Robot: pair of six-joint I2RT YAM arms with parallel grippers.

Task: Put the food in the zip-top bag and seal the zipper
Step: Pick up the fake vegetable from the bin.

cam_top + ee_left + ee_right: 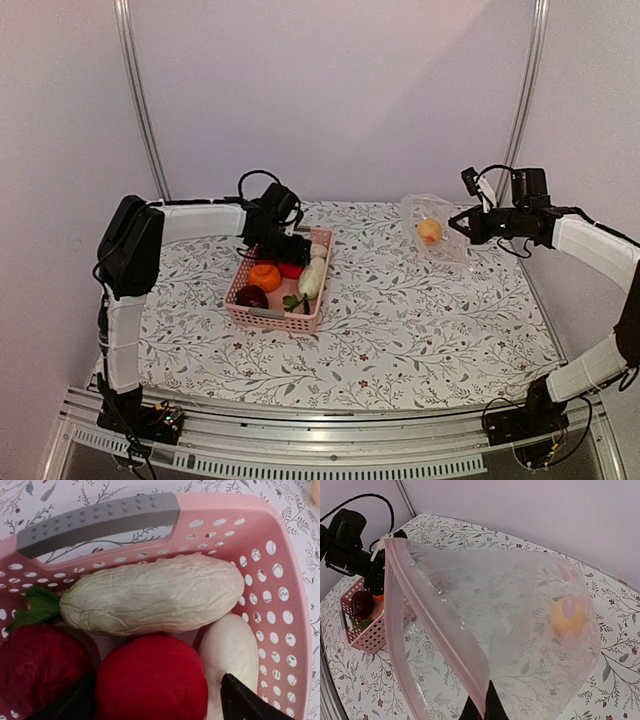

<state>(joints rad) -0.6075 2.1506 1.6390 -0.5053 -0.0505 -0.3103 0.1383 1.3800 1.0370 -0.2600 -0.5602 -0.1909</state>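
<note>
The left gripper (152,706) reaches into the far end of the pink basket (270,320), on the left part of the table, and its jaws are released: the two dark fingertips (250,702) stand apart with nothing clamped between them. Directly between the fingers lies a round red piece (150,677), so the next grasp probably needs only the jaws to close. Because this piece is round, it has no long axis to respect. The wrinkled white radish (150,600) just beyond it does have one: it lies crosswise in the left wrist view, parallel to the line between the fingertips, so I think the wrist must turn to take it. A smooth white piece (230,650) touches the red one on the right, and a dark red piece (40,665) is close on the left, so the fingers have little free room. The zip-top bag (510,605) is well apart, at the far right of the table. The right gripper (481,707) is clenched on its pale pink zipper (435,625) and holds it up. The mouth faces left toward the basket, and a peach (567,617) already lies inside. The left arm is clearly nearer to the remaining food, and the carry goes to the right.
</note>
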